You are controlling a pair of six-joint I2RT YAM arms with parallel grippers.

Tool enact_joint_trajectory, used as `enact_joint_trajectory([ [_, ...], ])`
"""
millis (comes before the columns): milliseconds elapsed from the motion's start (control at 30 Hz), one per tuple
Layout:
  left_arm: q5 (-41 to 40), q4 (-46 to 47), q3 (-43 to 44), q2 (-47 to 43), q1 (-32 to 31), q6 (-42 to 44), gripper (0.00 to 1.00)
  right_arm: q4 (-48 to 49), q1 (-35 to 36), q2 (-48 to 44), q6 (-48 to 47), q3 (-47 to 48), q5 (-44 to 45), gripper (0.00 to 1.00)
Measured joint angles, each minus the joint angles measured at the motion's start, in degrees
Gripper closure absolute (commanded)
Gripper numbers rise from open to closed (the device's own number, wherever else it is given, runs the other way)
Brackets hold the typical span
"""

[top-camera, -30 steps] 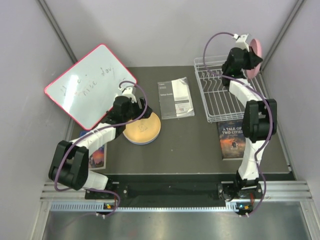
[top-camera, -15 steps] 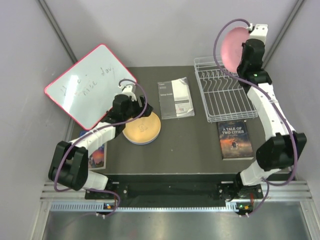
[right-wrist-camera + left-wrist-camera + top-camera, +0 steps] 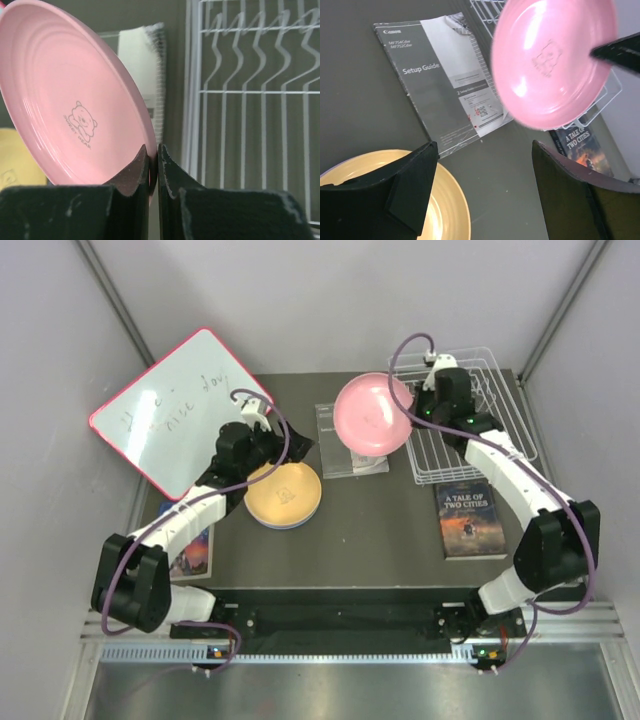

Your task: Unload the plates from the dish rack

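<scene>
My right gripper (image 3: 413,410) is shut on the rim of the pink plate (image 3: 372,412) and holds it tilted in the air, left of the white wire dish rack (image 3: 470,425). The rack holds no plates. In the right wrist view the fingertips (image 3: 145,162) pinch the pink plate (image 3: 75,100) beside the rack (image 3: 250,90). The orange plate (image 3: 284,496) lies on the table with a lavender rim (image 3: 285,526) under it. My left gripper (image 3: 285,452) is open and empty over the orange plate's (image 3: 440,200) far edge. The pink plate (image 3: 552,60) hangs ahead of it. No light blue plate shows.
A Setup Guide booklet (image 3: 345,445) lies under the pink plate. A whiteboard (image 3: 175,410) leans at the back left. A book (image 3: 468,520) lies in front of the rack, and another book (image 3: 195,552) lies near the left arm. Walls close in on both sides.
My right arm has swung the pink plate from above the rack's back right corner leftward and down to over the booklet. My left gripper has shifted slightly back from the orange plate.
</scene>
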Motion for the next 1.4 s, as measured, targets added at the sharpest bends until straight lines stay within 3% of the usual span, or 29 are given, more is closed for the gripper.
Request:
enact_joint_trajectory([
  [500, 0.9, 4.3, -0.6, 0.0, 0.0, -2.6, 0.26, 4.5, 6.7, 1.5, 6.4, -1.7, -9.1, 1.00],
  [600, 0.4, 4.5, -0.6, 0.0, 0.0, -2.6, 0.34, 4.8, 7.2, 1.6, 6.9, -2.0, -10.4, 1.00],
  [633, 0.2, 4.5, -0.6, 0.1, 0.0, -2.7, 0.40, 4.7, 7.3, 1.6, 7.2, -2.1, -10.6, 1.00],
  [667, 0.1, 4.6, -0.6, 0.2, 0.0, -2.7, 0.54, 4.7, 7.4, 1.6, 7.2, -2.2, -10.9, 1.00],
  [733, -0.2, 4.6, -0.6, 0.5, 0.0, -3.0, 0.63, 4.8, 7.5, 1.6, 7.3, -2.5, -11.4, 1.00],
  [767, -0.4, 4.6, -0.6, 0.7, 0.0, -2.6, 0.76, 4.8, 7.5, 1.6, 7.3, -2.5, -11.7, 1.00],
  [800, -0.9, 4.6, -0.6, 1.1, 0.0, -2.3, 0.80, 4.7, 7.5, 1.6, 7.3, -2.6, -11.7, 1.00],
  [1000, -2.8, 4.4, -0.9, 2.4, 0.4, -2.5, 1.00, 4.9, 7.4, 1.6, 7.6, -3.2, -12.6, 1.00],
  [1100, -3.4, 4.4, -0.9, 2.6, 0.4, -2.6, 1.00, 5.0, 7.4, 1.6, 7.6, -3.2, -13.3, 1.00],
  [1133, -3.4, 4.4, -0.9, 2.7, 0.4, -2.6, 1.00, 5.0, 7.4, 1.6, 7.6, -3.2, -13.4, 0.98],
  [1167, -3.5, 4.4, -1.0, 2.7, 0.4, -2.6, 1.00, 5.1, 7.4, 1.6, 7.6, -3.2, -13.4, 0.82],
  [1267, -3.9, 4.4, -1.1, 2.7, 0.4, -2.3, 1.00, 5.3, 7.4, 1.6, 8.0, -3.2, -14.4, 0.50],
  [1400, -4.5, 3.2, -2.2, 2.6, 0.0, -1.0, 1.00, 6.4, 7.7, 1.6, 8.3, -3.3, -15.5, 0.40],
])
